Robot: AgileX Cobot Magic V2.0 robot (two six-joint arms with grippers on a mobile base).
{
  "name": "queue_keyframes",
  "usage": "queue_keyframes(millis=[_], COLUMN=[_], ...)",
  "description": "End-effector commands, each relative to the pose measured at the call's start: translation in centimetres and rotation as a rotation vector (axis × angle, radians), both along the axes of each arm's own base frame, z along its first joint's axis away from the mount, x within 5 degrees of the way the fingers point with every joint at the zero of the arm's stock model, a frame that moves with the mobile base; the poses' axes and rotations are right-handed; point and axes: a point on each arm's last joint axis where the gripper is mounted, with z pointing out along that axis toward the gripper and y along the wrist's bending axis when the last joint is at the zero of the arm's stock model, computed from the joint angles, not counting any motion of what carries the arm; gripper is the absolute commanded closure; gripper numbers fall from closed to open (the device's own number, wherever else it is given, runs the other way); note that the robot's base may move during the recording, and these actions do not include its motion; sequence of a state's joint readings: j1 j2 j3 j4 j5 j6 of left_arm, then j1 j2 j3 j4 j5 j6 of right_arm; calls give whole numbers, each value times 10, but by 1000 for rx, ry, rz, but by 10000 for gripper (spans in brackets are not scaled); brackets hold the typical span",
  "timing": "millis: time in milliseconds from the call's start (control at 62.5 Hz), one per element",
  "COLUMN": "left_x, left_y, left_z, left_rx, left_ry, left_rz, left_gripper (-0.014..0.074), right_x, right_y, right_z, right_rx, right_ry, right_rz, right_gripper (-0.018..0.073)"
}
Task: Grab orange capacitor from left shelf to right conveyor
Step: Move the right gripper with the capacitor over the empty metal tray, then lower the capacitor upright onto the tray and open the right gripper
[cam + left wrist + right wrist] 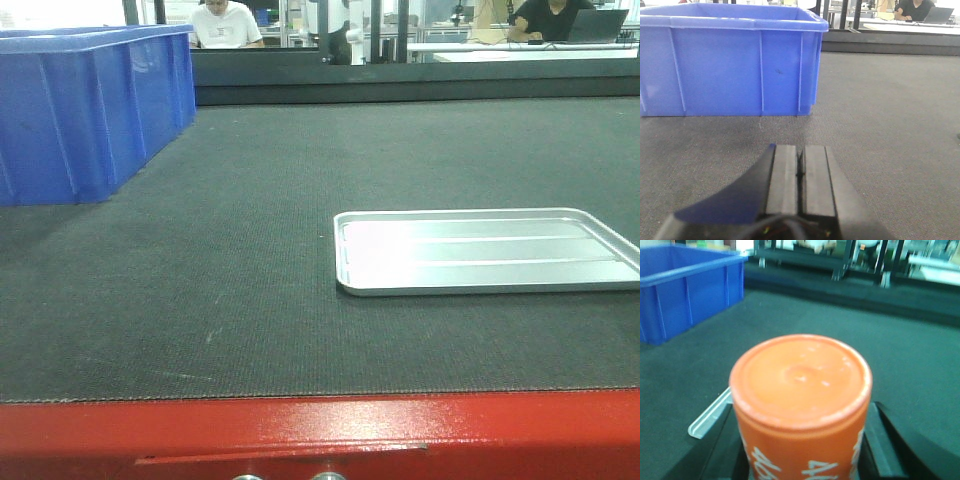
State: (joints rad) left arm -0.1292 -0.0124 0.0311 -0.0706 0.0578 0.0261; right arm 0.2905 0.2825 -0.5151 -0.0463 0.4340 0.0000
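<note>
The right gripper (801,445) is clamped on the orange capacitor (800,385), a dark finger (885,435) at each side of its body and its flat top standing upright, well proud of them. It hangs over the right conveyor (900,355), though how high cannot be told. The corner of a silver tray (710,419) pokes out at 8 o'clock from the cylinder (awkwardly close). The likely trouble is a release there: the base could catch the tray's raised lip, tip and roll along the belt, or settle in the tray rather than on the conveyor. A drop from height would topple it just as readily. The left gripper (800,170) is closed on nothing, with the blue bin (730,65) at 11 o'clock.
</note>
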Motion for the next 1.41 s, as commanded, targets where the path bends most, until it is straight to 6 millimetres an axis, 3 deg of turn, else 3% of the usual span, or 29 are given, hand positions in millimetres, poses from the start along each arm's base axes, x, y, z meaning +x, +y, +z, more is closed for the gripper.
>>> queue_keyframes(millis=[0, 96, 240, 352, 544, 864, 1391], left_x=[-1, -1, -1, -1, -1, -1, -1], left_y=[1, 1, 1, 1, 1, 1, 1], left_z=[10, 10, 10, 10, 10, 10, 10], left_rx=[-19, -19, -19, -19, -19, -19, -19], left_ry=[-102, -102, -102, -102, -102, -102, -102], left_rz=[4, 4, 4, 4, 4, 4, 4], left_gripper=[723, 723, 723, 723, 723, 723, 723], right_x=[19, 49, 93, 127, 165, 187, 212], right_y=[6, 16, 30, 39, 50, 67, 79], right_z=[31, 43, 42, 25, -16, -85, -140], right_rx=[37, 61, 87, 75, 62, -50, -34], right_ry=[-74, -22, 9, 50, 70, -81, -58], right_rz=[3, 11, 12, 8, -1, 131, 184], right_gripper=[468, 468, 468, 468, 468, 468, 468])
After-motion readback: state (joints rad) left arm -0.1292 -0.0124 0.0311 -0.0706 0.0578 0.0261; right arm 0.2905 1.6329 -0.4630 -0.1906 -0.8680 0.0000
